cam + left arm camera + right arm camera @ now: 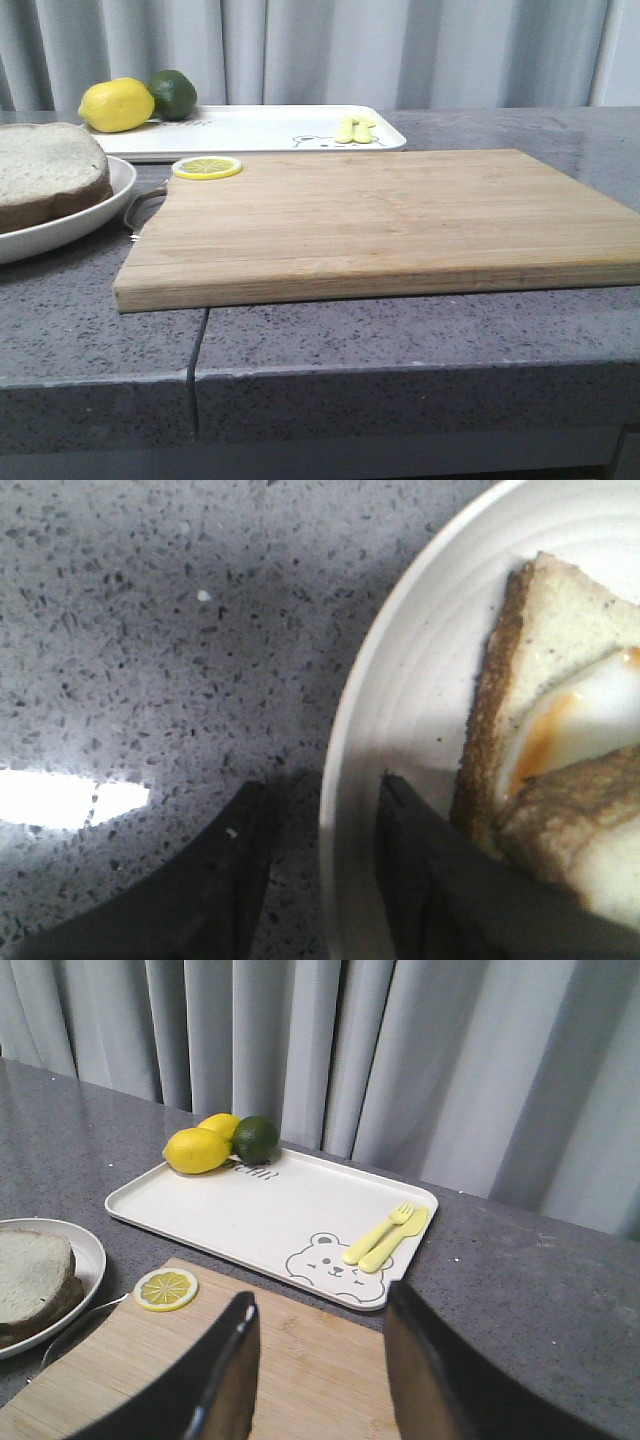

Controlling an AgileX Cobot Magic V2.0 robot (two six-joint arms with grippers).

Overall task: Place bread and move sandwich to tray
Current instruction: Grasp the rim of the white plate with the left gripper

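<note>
The sandwich [50, 175] lies in the round white plate [90, 215] at the left of the counter. In the left wrist view the lower slice [560, 630] carries a fried egg [600, 710], and a thick crusted bread slice [570, 810] partly covers it. My left gripper [320, 800] is open and straddles the plate's rim [400, 680], one finger on the counter side and one inside the plate. My right gripper [318, 1305] is open and empty above the wooden cutting board [320, 1380]. The white bear tray [260, 128] lies at the back and also shows in the right wrist view [270, 1210]. Neither gripper shows in the front view.
The cutting board [380, 220] fills the middle of the counter, with a lemon slice [207, 167] at its far left corner. On the tray sit a lemon [116, 105], an avocado [173, 93] and yellow cutlery [357, 130]. A curtain hangs behind.
</note>
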